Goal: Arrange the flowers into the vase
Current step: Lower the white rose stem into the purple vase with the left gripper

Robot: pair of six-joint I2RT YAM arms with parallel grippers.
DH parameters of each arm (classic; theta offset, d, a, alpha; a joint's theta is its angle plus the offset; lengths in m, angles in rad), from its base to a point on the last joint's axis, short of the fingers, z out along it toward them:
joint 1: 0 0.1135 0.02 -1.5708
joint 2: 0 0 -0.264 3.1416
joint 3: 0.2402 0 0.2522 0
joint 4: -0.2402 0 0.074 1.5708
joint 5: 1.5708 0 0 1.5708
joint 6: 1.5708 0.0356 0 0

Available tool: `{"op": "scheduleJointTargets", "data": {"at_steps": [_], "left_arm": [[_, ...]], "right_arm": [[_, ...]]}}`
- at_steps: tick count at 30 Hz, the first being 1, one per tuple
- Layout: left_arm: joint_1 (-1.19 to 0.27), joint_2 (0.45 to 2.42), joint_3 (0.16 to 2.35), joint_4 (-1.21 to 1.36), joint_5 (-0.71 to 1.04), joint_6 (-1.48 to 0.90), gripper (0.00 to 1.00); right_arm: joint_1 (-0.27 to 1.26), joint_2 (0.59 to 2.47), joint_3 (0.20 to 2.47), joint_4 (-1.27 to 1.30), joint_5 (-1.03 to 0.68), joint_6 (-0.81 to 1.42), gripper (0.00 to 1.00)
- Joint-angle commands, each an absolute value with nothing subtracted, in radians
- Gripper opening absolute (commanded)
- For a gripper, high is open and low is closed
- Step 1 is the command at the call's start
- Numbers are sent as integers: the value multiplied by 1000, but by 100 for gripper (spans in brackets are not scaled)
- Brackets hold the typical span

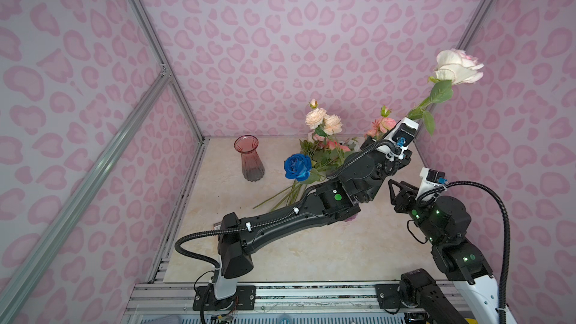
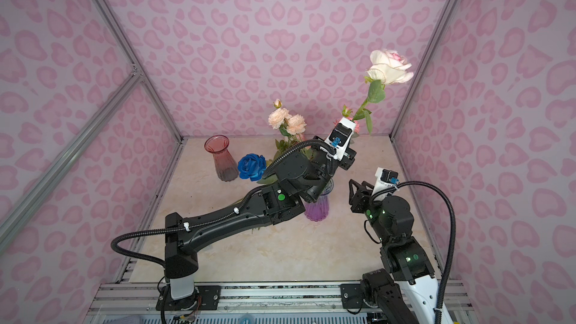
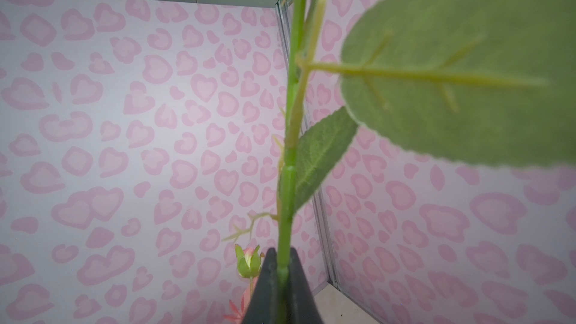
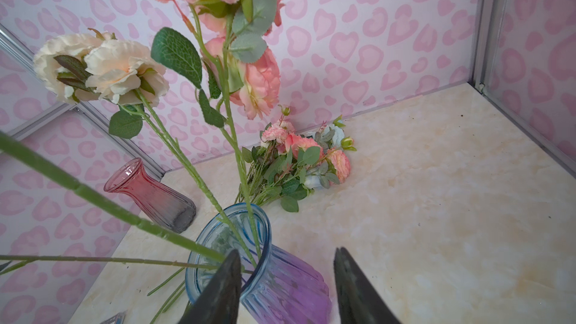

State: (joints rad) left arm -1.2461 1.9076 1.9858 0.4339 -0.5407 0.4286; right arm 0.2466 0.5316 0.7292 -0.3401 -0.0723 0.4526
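Observation:
My left gripper (image 1: 414,117) (image 2: 349,120) (image 3: 282,264) is shut on the green stem (image 3: 291,163) of a cream rose (image 1: 456,67) (image 2: 388,68). It holds the rose high near the back right corner. The blue-and-purple vase (image 2: 318,210) (image 4: 280,285) stands under the left arm, with peach flowers (image 1: 322,120) (image 4: 103,67) and pink flowers (image 4: 258,82) standing in it. A thick green stem (image 4: 93,194) leans out of its mouth. My right gripper (image 1: 393,189) (image 2: 353,187) (image 4: 286,271) is open just right of the vase. A deep blue rose (image 1: 297,166) (image 2: 252,166) hangs left of the vase.
A red glass vase (image 1: 249,158) (image 2: 222,158) (image 4: 149,193) stands empty at the back left. A bunch of pink and pale blue flowers (image 4: 299,160) (image 1: 330,149) lies on the marble table (image 1: 311,254) near the back wall. Loose stems (image 1: 280,197) trail forward. Pink-patterned walls enclose three sides.

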Motion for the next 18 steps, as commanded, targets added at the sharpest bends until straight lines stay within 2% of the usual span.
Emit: {"op": "scheduleJointTargets", "data": {"at_steps": [1,10,18], "left_arm": [[-1253,1882,1994,445,-534,450,4],[-1249,1978,2030,509,-623,609,4],[-1211,2017,2063,462,-649,548,4]], "right_arm": [[247,521,735,-343,-68,442,50],[247,524,724,-320,-79,461,50],[245,513,721,-327,-81,454,50]]}}
